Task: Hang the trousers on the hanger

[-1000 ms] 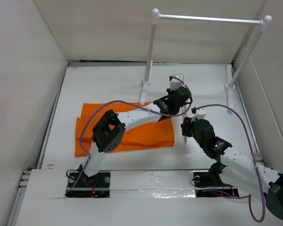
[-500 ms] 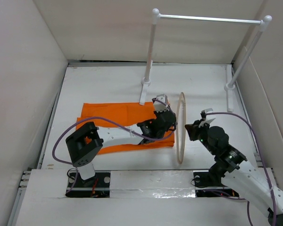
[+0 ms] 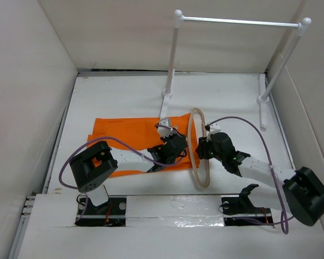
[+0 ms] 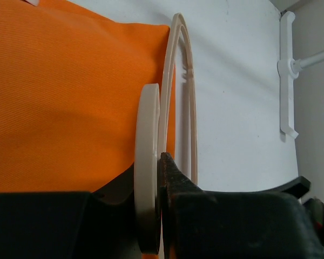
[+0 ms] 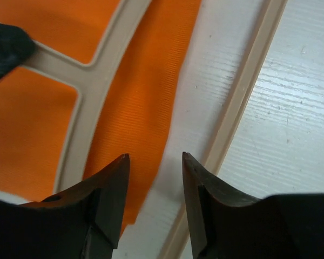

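The hanger (image 5: pixel 94 73) is standing on edge over the trousers (image 3: pixel 124 129) right edge, left gripper (image 4: pixel 147 168) clenching it, right gripper (image 5: pixel 154 156) hovering released beside

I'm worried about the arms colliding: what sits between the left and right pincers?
The hanger stands on edge between them, as the top view shows. The left pincer grips it, and the right pincer is open.
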### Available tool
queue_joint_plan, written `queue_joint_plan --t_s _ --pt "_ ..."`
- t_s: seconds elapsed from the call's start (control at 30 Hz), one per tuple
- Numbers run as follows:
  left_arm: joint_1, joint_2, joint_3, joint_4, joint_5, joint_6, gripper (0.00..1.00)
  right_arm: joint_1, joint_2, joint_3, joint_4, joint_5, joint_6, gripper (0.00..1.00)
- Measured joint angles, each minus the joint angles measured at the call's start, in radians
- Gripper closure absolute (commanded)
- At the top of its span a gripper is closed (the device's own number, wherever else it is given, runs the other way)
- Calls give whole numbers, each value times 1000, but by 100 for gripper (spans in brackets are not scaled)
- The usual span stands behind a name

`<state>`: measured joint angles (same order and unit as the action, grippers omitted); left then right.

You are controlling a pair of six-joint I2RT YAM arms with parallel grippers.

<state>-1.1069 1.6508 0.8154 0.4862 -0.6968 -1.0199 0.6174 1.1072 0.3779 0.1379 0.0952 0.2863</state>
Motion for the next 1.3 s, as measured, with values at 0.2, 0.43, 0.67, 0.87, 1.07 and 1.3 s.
queue_joint_plan --t_s 0.2,0.43,0.67,0.87,1.07,1.3 --pt "20 0 -29 39 7 -9 100 -8 214 26 144 -27 18 44" --pt "34 0 -30 53 1 31 100 -14 248 -11 281 -65 58 100" --pt "64 -28 -43 60 -12 121 100 -75 -50 -84 198 -97 72 100" --pt "81 -97 -90 74 -11 214 100 -246 -391 -84 8 -106 40 100" --pt "88 -144 -143 69 5 287 100 -478 -458 -38 -182 -119 -30 100" --pt "87 -269 -158 0 37 370 100 -689 -470 -35 -252 -196 -36 100"
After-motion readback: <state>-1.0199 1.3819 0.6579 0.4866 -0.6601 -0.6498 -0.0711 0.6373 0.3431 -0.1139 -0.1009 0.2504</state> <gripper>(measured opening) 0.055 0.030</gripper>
